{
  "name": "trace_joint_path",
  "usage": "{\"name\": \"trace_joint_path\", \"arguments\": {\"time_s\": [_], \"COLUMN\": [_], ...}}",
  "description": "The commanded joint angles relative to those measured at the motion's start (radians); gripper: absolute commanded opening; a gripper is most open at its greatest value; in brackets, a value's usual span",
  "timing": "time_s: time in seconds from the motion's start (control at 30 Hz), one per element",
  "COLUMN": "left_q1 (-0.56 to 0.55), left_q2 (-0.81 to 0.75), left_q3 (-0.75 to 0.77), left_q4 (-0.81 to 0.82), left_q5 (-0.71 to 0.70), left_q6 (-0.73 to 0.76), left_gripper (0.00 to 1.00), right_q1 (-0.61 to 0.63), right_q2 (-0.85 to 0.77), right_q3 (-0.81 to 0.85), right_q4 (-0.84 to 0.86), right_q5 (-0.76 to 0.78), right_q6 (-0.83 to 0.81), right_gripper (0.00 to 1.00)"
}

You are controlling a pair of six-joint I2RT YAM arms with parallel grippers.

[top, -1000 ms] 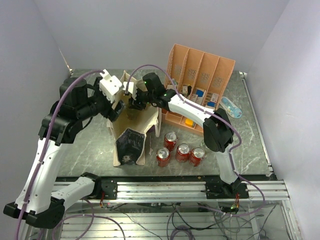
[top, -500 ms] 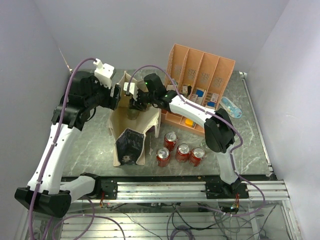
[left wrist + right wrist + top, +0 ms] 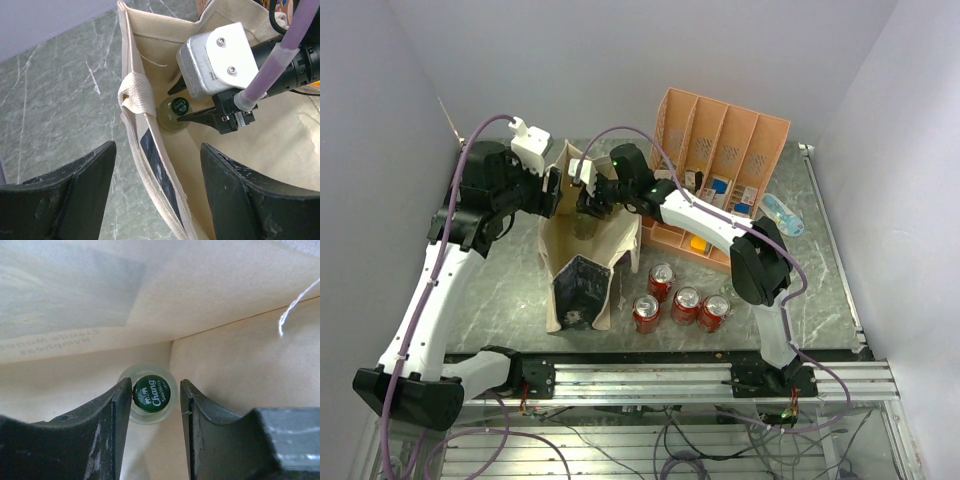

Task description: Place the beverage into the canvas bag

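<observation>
The clear glass bottle with a green Chang cap (image 3: 151, 392) stands upright in an inner corner of the cream canvas tote bag (image 3: 295, 145), where the right gripper (image 3: 156, 388) reaches in, its fingers slightly parted either side of the cap and seemingly not clamping it, while the left gripper (image 3: 157, 155) hangs wide open and empty over the bag's rim, likely placed to steady the mouth.

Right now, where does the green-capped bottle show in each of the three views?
Top external: the green-capped bottle is left of centre, inside the canvas bag, below the right gripper.
Left wrist: the bottle is at centre, cap up, low inside the bag.
Right wrist: the bottle is at centre, cap facing the camera.
Shared landmark: the right gripper's fingers on either side of the cap.
</observation>
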Motion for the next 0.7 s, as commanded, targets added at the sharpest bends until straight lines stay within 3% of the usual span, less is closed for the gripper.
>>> {"name": "trace_joint_path", "arguments": {"time_s": [0.0, 0.67], "left_q1": [0.011, 0.056], "left_q2": [0.011, 0.07], "left_q3": [-0.008, -0.001], "left_q4": [0.045, 0.099], "left_q5": [0.048, 0.055], "left_q6": [-0.019, -0.089], "left_gripper": [0.78, 0.74], "right_q1": [-0.015, -0.022], "right_q2": [-0.019, -0.011], "right_q3": [0.039, 0.094], "right_q4": [0.042, 0.025], "right_q5": [0.008, -0.013], "right_q6": [0.01, 0.065], "right_gripper": [0.44, 0.53]}}
